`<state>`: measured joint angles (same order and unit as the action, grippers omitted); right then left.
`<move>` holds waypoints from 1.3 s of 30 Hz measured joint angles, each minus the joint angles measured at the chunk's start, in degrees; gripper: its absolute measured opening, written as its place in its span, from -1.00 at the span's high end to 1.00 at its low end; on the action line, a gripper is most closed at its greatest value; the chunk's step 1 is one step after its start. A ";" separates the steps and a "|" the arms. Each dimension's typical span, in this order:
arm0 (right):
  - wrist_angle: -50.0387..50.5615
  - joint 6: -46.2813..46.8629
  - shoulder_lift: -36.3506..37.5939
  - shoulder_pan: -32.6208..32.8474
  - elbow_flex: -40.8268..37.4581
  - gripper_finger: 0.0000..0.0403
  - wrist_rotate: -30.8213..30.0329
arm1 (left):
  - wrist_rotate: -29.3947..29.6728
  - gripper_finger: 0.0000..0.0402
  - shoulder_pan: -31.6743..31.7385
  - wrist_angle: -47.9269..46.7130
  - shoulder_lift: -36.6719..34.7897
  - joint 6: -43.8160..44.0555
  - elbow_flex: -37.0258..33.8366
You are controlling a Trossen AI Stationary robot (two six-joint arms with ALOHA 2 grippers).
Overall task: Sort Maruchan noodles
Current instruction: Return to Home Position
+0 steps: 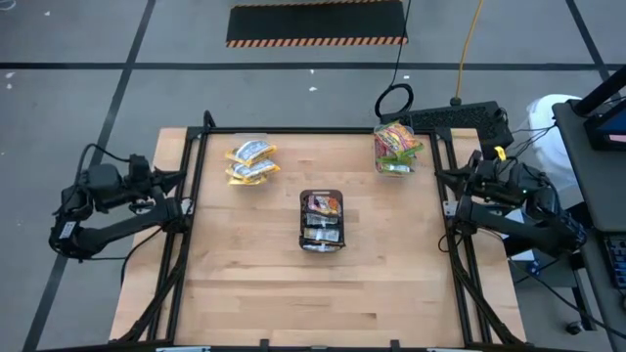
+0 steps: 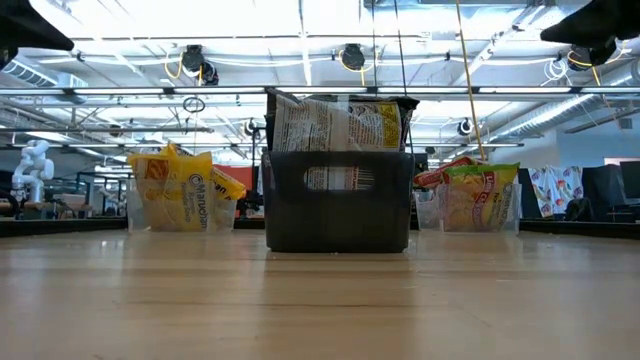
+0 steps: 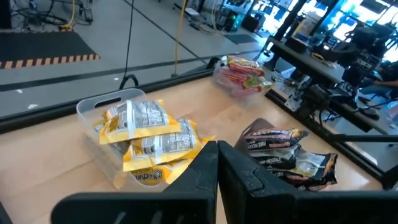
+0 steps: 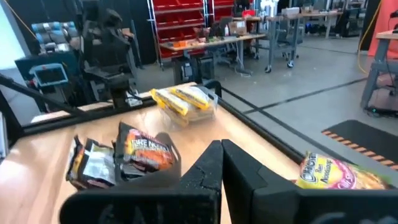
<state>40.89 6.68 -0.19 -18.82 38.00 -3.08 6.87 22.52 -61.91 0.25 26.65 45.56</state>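
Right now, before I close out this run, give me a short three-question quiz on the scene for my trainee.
1. True or false: a loose packet lies on the table outside the bins.
2. What fills the black bin? A yellow packets; B dark brown packets; C green-edged packets.
3. Fill in: the left end effector and right end effector, off the table's sides, have fingers ___.
Key: 1 false; 2 B; 3 shut.
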 joint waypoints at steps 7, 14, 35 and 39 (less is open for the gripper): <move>-0.78 0.29 0.02 0.00 -0.17 1.00 0.20 | -2.76 0.95 0.00 5.97 0.00 -1.41 -1.60; -7.79 1.06 0.04 0.01 -5.48 1.00 1.73 | -7.79 0.95 0.00 17.58 0.00 -4.07 -10.38; -36.55 1.14 0.00 0.06 -27.92 1.00 6.73 | -19.04 0.95 -0.18 55.87 -0.02 -2.19 -38.51; -36.53 -0.38 0.02 0.15 -27.92 1.00 8.10 | -19.05 0.95 -1.09 59.35 -0.02 -2.30 -41.25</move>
<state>4.36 6.31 -0.16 -18.68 10.09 5.02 -12.18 21.44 -2.56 0.23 24.35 4.31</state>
